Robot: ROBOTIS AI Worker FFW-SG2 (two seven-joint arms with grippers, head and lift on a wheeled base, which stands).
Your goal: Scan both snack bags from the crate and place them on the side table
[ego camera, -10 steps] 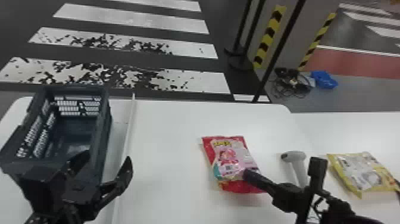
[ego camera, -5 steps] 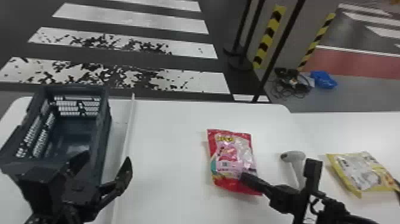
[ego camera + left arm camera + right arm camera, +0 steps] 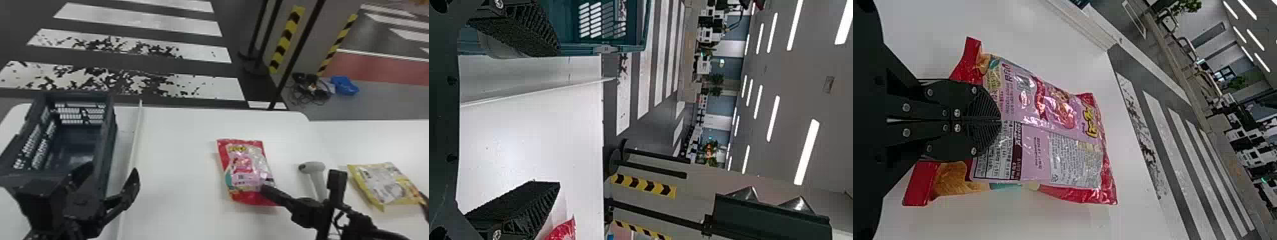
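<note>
- Red snack bag (image 3: 245, 169): it is in the right gripper, over the middle of the desk (image 3: 178, 159), between the crate (image 3: 110, 127) and the scanner (image 3: 314, 167). Its broad face with the pink panel is turned up. I cannot tell whether its underside touches the desk.
- Right gripper (image 3: 264, 189): its two fingers are closed together, tip beside tip, with the seam of the red snack bag pinched between them (image 3: 999, 120). Red end flaps stick out on both sides of the fingers.
- Yellow snack bag (image 3: 380, 183): it lies flat on the side desk (image 3: 351, 137), well apart from the red one, beyond the scanner. A dark shape at the head view's right edge is near it; I cannot tell what that is.
- Scanner: a pale handheld one, just beside the red snack bag, between the two bags, its handle partly behind the right arm.
- Left gripper (image 3: 113, 167): it hangs beside the near end of the crate, fingers spread wide, with nothing between them.
- Crate: dark, with slotted walls, upright on the robot's left part of the desk.
- White strip (image 3: 136, 137): it runs along the desk between the crate and the red snack bag.
- Floor behind: white crossing stripes (image 3: 140, 19), black posts, a blue item (image 3: 344, 85) and tangled cables (image 3: 311, 91).
</note>
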